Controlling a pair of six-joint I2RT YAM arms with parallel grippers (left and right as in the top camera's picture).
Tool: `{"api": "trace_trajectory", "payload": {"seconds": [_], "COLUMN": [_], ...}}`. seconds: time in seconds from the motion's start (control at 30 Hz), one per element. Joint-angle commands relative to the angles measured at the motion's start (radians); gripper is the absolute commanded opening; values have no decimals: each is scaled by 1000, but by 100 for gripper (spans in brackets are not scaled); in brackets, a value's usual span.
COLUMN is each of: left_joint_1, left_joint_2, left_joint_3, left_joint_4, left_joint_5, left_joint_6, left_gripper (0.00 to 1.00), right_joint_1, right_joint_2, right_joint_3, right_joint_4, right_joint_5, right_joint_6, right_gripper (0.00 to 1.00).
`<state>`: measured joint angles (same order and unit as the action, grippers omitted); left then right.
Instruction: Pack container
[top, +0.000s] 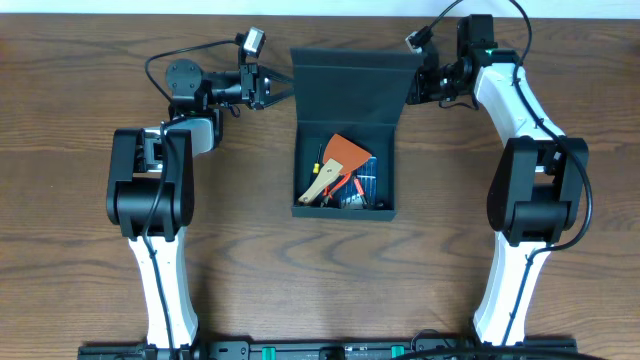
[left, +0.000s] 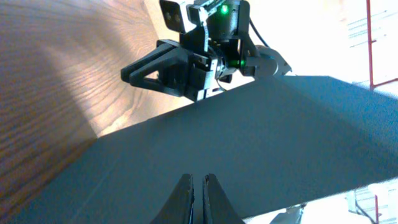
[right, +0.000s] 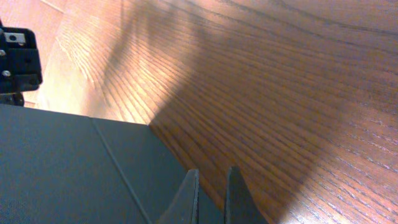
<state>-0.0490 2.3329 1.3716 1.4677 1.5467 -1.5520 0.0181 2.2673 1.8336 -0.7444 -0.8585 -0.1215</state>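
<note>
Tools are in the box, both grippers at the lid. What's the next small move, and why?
Probably tip the lid forward over the box: the tools lie inside, the lid stands open, and the left gripper and right gripper flank it.

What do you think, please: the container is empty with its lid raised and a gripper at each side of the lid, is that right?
Not quite: the container is not empty. The overhead view shows hand tools in it, among them an orange scraper. The lid is indeed raised, with the left gripper and right gripper at its sides.
</note>
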Motion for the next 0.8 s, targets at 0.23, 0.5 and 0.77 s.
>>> {"api": "trace_trajectory", "payload": {"seconds": [0.23,0.5,0.77], "left_joint_1": [-19,-37,-37], "left_joint_2": [-1,-13,-41], "left_joint_3": [21,21,21], "left_joint_4": [120,119,119], "left_joint_5": [24,24,24], "left_joint_6": [-242,-255,-260], "left_gripper": [6,6,6], "right_joint_1": [19,32,54], "right_joint_2": [-50,-53,-85], "right_joint_3": [21,22,37], "right_joint_4": [-10,-33,-23], "right_joint_5": [-3,-2,6], "right_joint_6": [-14,-14,-15], "right_gripper": [2,2,6]}}
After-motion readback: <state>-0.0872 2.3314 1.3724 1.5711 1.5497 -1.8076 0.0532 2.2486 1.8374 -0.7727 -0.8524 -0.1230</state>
